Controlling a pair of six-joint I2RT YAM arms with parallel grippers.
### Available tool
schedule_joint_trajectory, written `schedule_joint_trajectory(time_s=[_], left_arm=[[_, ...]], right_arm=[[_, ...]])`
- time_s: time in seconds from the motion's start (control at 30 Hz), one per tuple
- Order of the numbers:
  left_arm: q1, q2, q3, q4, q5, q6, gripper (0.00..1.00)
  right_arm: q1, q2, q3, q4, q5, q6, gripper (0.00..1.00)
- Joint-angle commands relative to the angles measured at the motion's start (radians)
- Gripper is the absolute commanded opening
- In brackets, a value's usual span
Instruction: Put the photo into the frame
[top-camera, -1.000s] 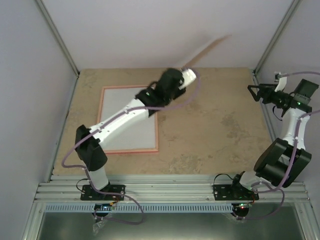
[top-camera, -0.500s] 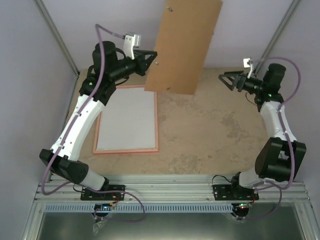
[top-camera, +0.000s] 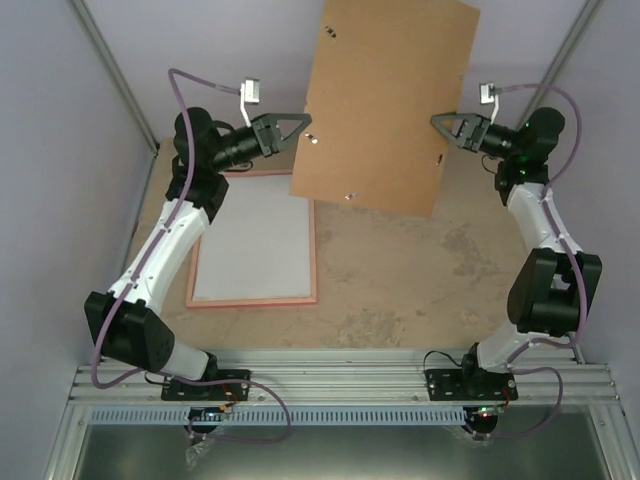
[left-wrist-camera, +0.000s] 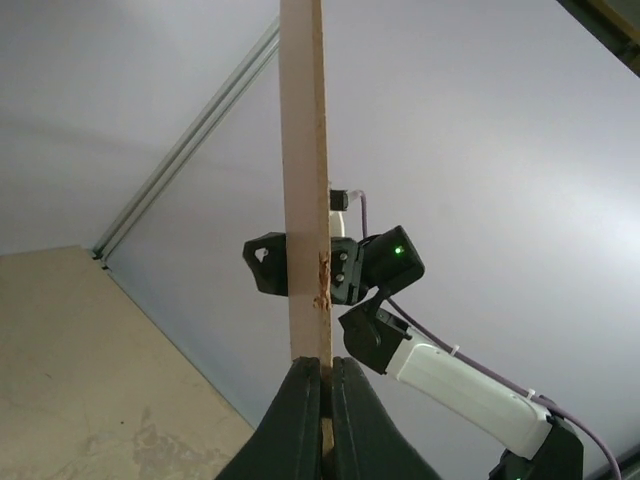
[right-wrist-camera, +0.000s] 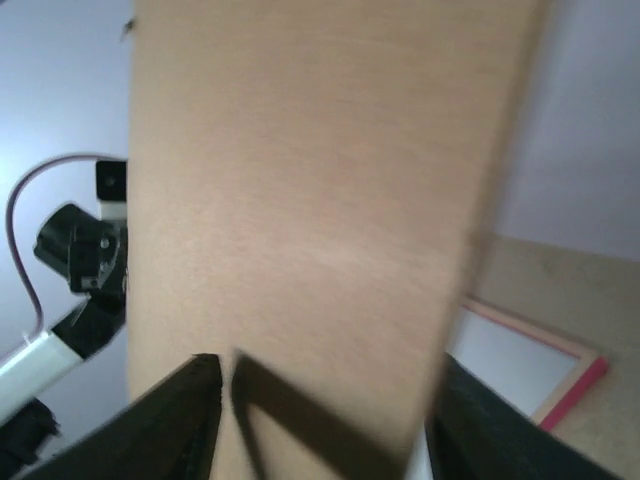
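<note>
My left gripper (top-camera: 306, 128) is shut on the left edge of a plain brown cardboard sheet (top-camera: 385, 100) and holds it high above the table. In the left wrist view (left-wrist-camera: 327, 375) the sheet (left-wrist-camera: 303, 180) shows edge-on. My right gripper (top-camera: 440, 133) is open at the sheet's right edge. In the right wrist view the sheet (right-wrist-camera: 310, 200) lies between its spread fingers (right-wrist-camera: 330, 400). The pink frame (top-camera: 250, 301) lies flat on the table at the left, with a white panel (top-camera: 255, 240) inside it. It also shows in the right wrist view (right-wrist-camera: 578, 376). No printed landscape face shows.
The table (top-camera: 430, 270) is speckled beige, with grey walls at the back and both sides. Metal rails (top-camera: 330, 385) carry the arm bases along the near edge. The right arm's wrist (left-wrist-camera: 385, 262) shows behind the sheet in the left wrist view.
The left arm lifted the cardboard sheet up off the frame, shifted it left and turned its face more to the camera. The right gripper moved in to the sheet's right edge.
</note>
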Motion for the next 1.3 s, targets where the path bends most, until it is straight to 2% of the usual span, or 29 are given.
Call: schedule_joint_trajectory(time_s=[0.0,0.07,0.13,0.17,0.2,0.27,0.33,0.4,0.53,0.73,0.83,1.03,1.27], left_arm=[[0.023,-0.048,-0.046,0.247,0.058,-0.132,0.00],[0.031,-0.044,-0.076,0.260,0.067,-0.140,0.00],[0.035,-0.044,-0.091,0.193,0.067,-0.090,0.00],[0.041,-0.044,-0.093,0.134,0.058,-0.049,0.10],[0.056,-0.045,-0.097,0.084,0.050,-0.009,0.32],[0.099,-0.045,-0.115,0.000,0.048,0.063,0.67],[0.168,-0.044,-0.112,-0.185,0.018,0.213,0.86],[0.247,-0.027,-0.106,-0.406,-0.023,0.407,0.93],[0.436,0.079,-0.103,-0.852,-0.136,0.815,0.99],[0.716,0.243,-0.139,-1.003,-0.266,1.111,0.99],[0.786,0.354,-0.091,-1.058,-0.323,1.202,0.96],[0.824,0.529,-0.011,-1.139,-0.316,1.281,0.91],[0.791,0.601,-0.041,-1.195,-0.209,1.350,0.74]], right_arm=[[0.024,-0.021,0.035,0.059,0.001,0.080,0.47],[0.024,-0.024,0.032,0.029,0.009,0.082,0.29],[0.023,-0.029,0.027,0.012,0.014,0.080,0.12],[0.023,-0.031,0.024,-0.001,0.016,0.078,0.02],[0.019,-0.032,0.018,-0.009,0.019,0.075,0.01],[0.010,-0.037,0.003,-0.030,0.026,0.071,0.01],[-0.002,-0.046,-0.018,-0.070,0.036,0.047,0.01],[-0.022,-0.061,-0.048,-0.133,0.050,0.007,0.01],[-0.061,-0.092,-0.114,-0.276,0.076,-0.085,0.01],[-0.078,-0.114,-0.147,-0.394,0.080,-0.203,0.00],[-0.078,-0.111,-0.148,-0.424,0.076,-0.231,0.01],[-0.083,-0.107,-0.148,-0.455,0.077,-0.260,0.00],[-0.109,-0.107,-0.138,-0.481,0.074,-0.284,0.01]])
